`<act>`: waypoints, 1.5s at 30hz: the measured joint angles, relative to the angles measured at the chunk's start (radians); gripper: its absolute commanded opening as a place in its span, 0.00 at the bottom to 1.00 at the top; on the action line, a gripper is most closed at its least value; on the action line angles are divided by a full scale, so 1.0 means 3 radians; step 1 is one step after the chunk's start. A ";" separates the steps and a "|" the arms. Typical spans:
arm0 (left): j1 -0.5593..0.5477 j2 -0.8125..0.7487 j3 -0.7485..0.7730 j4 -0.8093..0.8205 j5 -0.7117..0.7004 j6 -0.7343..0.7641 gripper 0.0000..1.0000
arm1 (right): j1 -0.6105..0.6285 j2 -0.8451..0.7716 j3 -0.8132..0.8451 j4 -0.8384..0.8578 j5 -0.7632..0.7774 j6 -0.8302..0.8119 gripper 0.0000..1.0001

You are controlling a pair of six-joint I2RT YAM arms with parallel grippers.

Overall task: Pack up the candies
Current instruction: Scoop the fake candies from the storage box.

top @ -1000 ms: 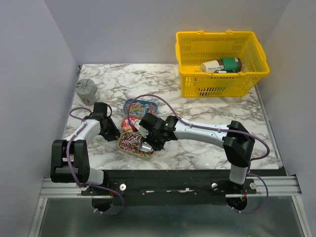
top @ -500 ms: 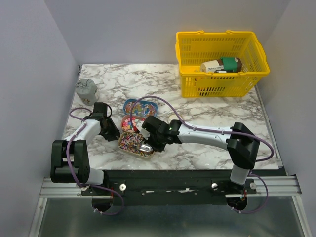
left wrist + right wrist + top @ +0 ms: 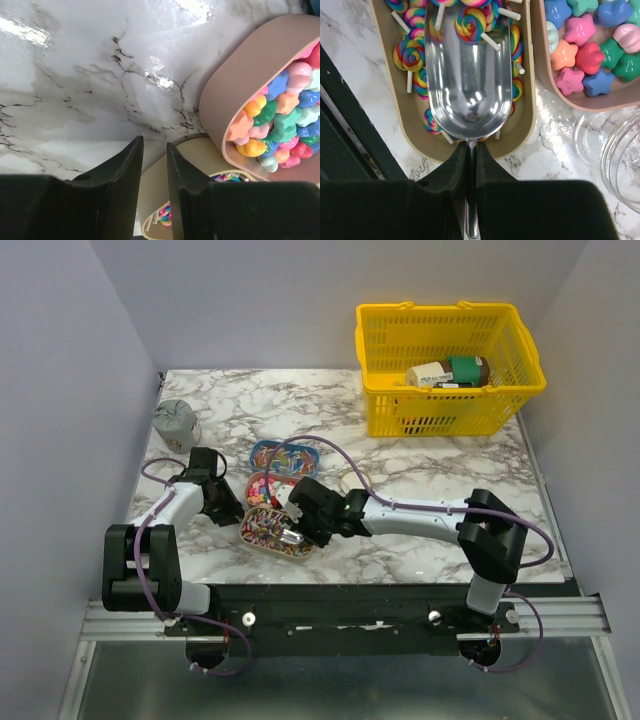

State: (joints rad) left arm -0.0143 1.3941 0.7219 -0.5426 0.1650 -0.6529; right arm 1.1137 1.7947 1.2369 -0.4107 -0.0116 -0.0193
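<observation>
Over the last second the right arm has sunk lower and flatter, easing the scoop a little further into the tan tray; the left arm has not shifted. At the tan tray's left end the left pincer is nearly closed. Both its fingers are outside the tray's wall, so it looks to be pressing on that wall to steady the tray on the surface. Inside the tan tray lie candies: rainbow-swirl lollipops on short white sticks, thickest away from the handle. The scoop's bowl rests among them with only a couple at its lip. At the tray's right end the right pincer is clamped on the thin handle. Just beyond the tan tray, a pink tray holds star-shaped and rounded sweets in pink, blue, green and orange, and a clear jar stands beside it. I judge the step to be scooping, barely loaded: next comes a push under the heap, then a level lift
</observation>
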 measured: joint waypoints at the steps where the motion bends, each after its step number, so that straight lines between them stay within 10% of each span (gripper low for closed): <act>1: 0.0000 -0.0005 0.0003 -0.0008 0.0004 -0.0001 0.37 | 0.0000 -0.0014 -0.0020 0.0015 0.0010 0.0000 0.01; 45: -0.0003 -0.0010 0.0075 -0.0034 0.0099 0.0095 0.36 | -0.0001 0.0139 0.0200 -0.0268 0.0139 -0.0027 0.01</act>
State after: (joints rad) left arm -0.0151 1.3911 0.7444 -0.5529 0.1947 -0.6243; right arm 1.1133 1.8362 1.2968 -0.4911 0.0299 -0.0273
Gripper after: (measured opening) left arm 0.370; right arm 0.164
